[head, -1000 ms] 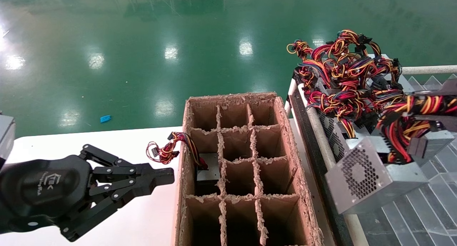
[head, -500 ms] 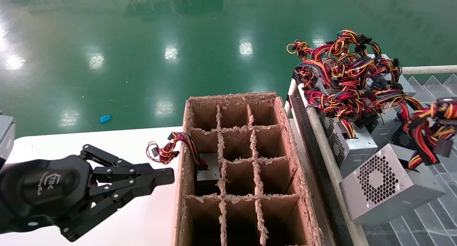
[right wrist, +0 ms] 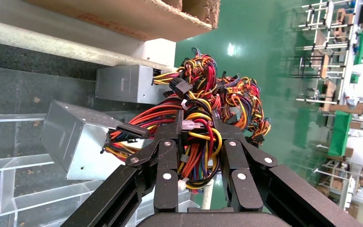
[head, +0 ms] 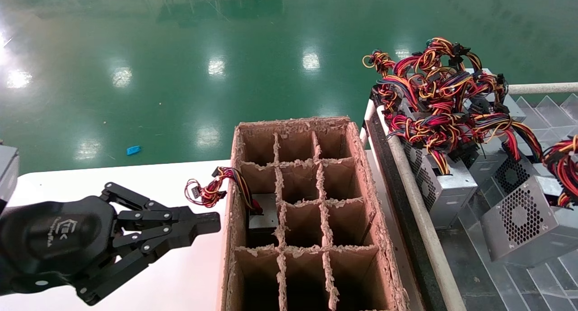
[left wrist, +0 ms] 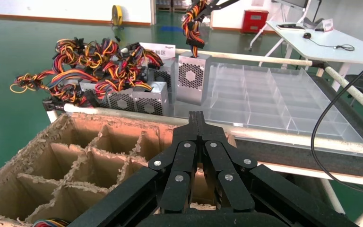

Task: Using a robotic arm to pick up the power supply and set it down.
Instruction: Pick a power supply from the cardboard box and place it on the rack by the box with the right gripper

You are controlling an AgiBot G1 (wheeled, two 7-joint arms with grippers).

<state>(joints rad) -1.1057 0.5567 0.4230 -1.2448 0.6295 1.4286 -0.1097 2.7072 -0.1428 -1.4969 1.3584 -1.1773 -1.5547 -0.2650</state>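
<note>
While its black fingers [right wrist: 178,142] clamp the bundle of red, yellow and black wires [right wrist: 196,151], the right gripper [right wrist: 196,124] holds the silver-grey perforated metal power supply [head: 528,223] tilted over the clear divided tray [left wrist: 283,101], right of the brown cardboard divided carton [head: 311,211]. Beside that carton, the left gripper [head: 212,220] hangs over the white worktop [head: 90,178], fingers pressed together on nothing.

I see bright overhead lamps glaring off the glossy green floor [head: 180,67]; the views stay sharp, with soft shadows.
</note>
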